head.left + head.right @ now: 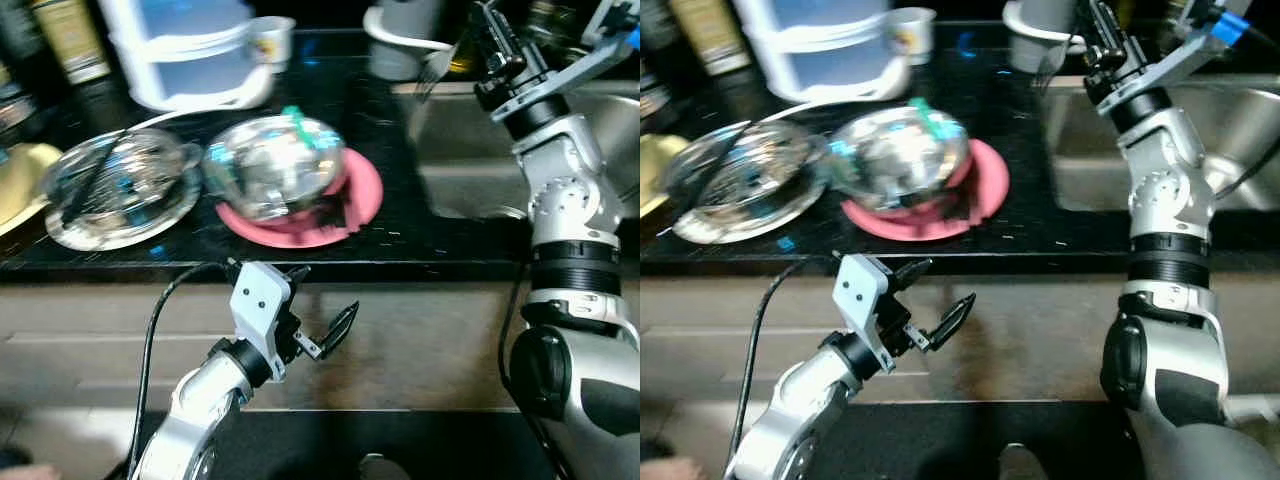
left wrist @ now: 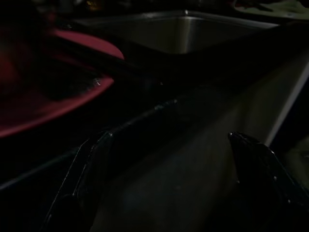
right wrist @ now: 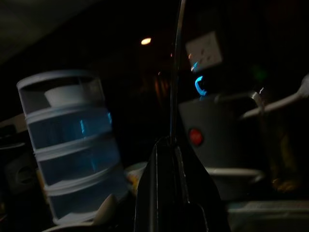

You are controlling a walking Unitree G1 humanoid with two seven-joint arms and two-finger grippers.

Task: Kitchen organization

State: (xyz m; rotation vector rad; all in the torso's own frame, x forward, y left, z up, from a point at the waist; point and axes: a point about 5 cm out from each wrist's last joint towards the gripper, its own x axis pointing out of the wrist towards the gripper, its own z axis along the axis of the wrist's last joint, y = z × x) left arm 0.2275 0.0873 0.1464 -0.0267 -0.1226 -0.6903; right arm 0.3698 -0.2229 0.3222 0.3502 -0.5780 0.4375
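Honestly, a fork (image 1: 432, 66) is pinched by the right gripper (image 1: 487, 40) above the sink (image 1: 470, 150).
It could be dropped if jolted; left gripper (image 1: 318, 305) is spread below the bench (image 1: 400, 240).

A yellow box (image 1: 68, 38) is seen at the back left corner of the black surface (image 1: 420, 245). A wall outlet (image 3: 204, 50) and a small round ceiling light (image 3: 146, 41) are made out in the dim background.
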